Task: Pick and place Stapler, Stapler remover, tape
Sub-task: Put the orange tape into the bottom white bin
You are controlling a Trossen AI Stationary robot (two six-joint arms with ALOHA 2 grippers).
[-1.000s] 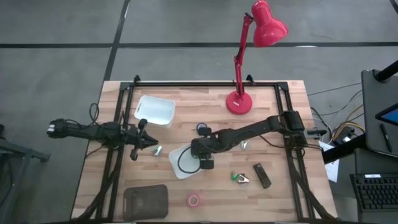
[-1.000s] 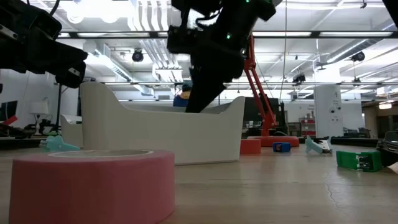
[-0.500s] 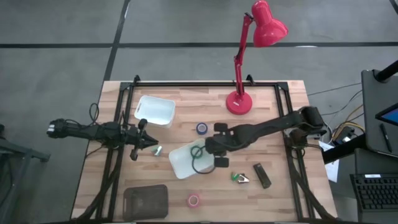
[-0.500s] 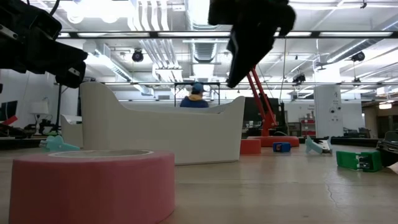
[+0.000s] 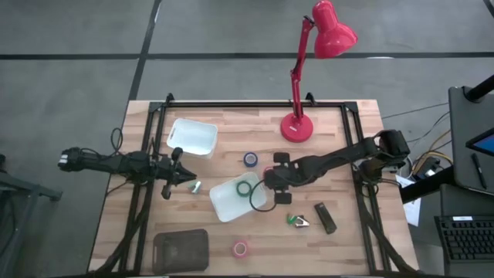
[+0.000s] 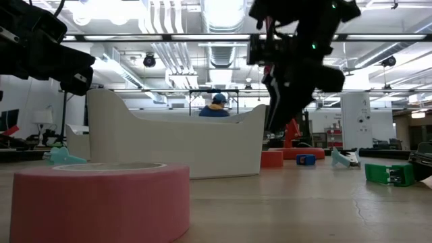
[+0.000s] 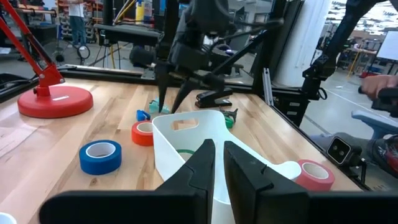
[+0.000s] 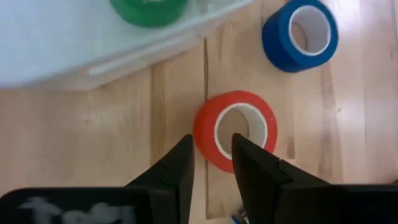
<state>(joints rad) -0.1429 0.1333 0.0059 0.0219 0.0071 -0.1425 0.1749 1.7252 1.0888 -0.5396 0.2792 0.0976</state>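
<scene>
Your right gripper (image 8: 210,163) holds nothing; its fingers stand a little apart, right above the round red tape roll (image 8: 235,129), likely next to grab. The green tape roll (image 5: 245,188) lies in the white plastic tub (image 5: 224,202). Your left gripper (image 7: 216,163) waits beside it, nearly closed.

High view looks straight down on the whole bench (image 5: 340,116). Low view sits at bench height, close behind the pink tape (image 6: 101,199). Wrist views look past their fingers; both catch the white bin (image 7: 186,134).
</scene>
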